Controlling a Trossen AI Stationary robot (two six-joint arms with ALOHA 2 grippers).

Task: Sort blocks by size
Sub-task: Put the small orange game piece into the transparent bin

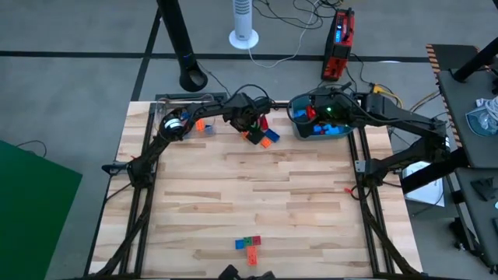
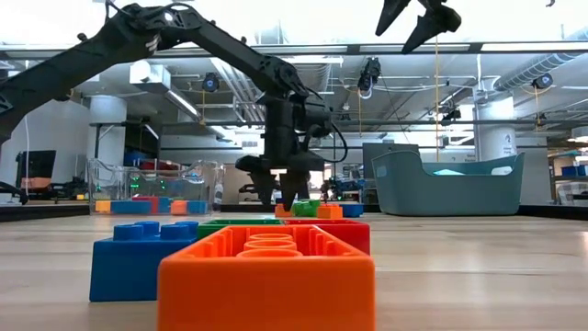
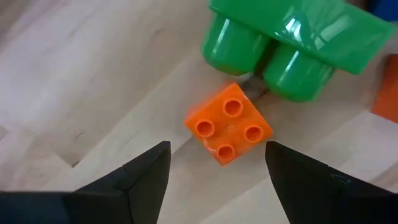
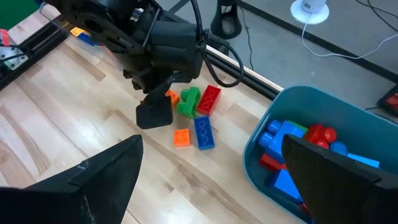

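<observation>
Orange and square, a small four-stud plastic brick [image 3: 228, 124] is being framed just ahead of the left gripper [image 3: 217, 171], lying flat on the pale wooden tabletop [image 1: 257, 187] and lined up with the gap between the two dark fingers. The jaws are being held wide apart, with nothing between them and no contact with the brick. Just beyond the orange brick, touching or nearly touching it, a chunky green plastic brick [image 3: 292, 43] is being shown tipped on its side, its round studs turned toward the claw. In the right wrist view a red studded brick [image 4: 209, 99] is lying just beside the green one, and a blue studded brick [image 4: 204, 132] right beside another small orange one.

Well apart from that claw, at the near edge of the table, a tight cluster of big bricks is being seen: a large orange one [image 2: 266, 280], a blue one [image 2: 138, 257], with red and green behind. On the claw's other side, a clear plastic box [image 2: 152, 188] with a few coloured bricks is being shown.

The right gripper [image 4: 208, 171] is being held raised above the rim of the teal plastic tub [image 4: 311, 118], its fingers spread wide and empty; blue and red bricks [image 4: 298, 149] are piled in the tub beneath it.
</observation>
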